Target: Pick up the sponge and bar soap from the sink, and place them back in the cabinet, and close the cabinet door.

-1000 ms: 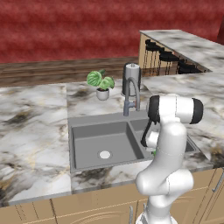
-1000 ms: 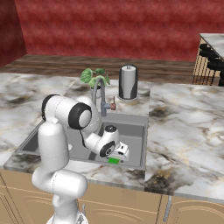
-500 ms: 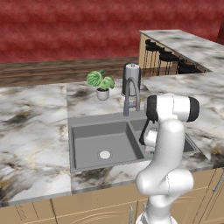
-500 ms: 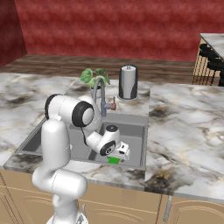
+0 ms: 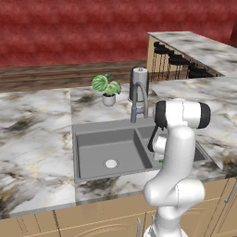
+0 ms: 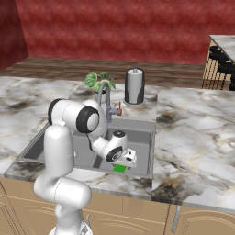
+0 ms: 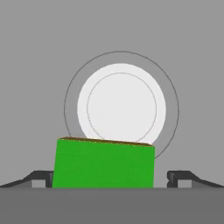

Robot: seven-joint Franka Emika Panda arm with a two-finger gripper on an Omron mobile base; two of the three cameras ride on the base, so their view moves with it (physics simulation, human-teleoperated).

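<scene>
**A:** Where is your gripper (image 6: 125, 161) right now?

**B:** Low in the right basin of the sink (image 6: 145, 137), near the front wall, a little below the centre of the right base frame. In the hand frame the sponge (image 7: 104, 162) sits at the bottom centre, a green block between the two fingertips (image 7: 40, 177).

**A:** Are they closed on it?

**B:** No. You have the fingers spread wide and holding nothing. One tip stands just beside the left edge of the sponge; the other is clear of the right edge with a gap. Whether the left one touches, I cannot tell.

**A:** So what makes this grasp go well?

**B:** Judging from that uneven gap, nudge the hand toward the left of the hand frame so the block sits midway. Otherwise one finger will likely push it sideways before the other arrives. Then, if the tips are not yet down at the basin floor, go lower, so the pads meet the side faces and not the top corner.

**A:** Anything underneath?

**B:** The white drain (image 7: 121, 109) lies behind the sponge, in the middle of the hand frame. Close slowly, since a sponge probably gives under pressure, then lift straight up, clear of the basin wall and the faucet (image 6: 104, 98).
</scene>
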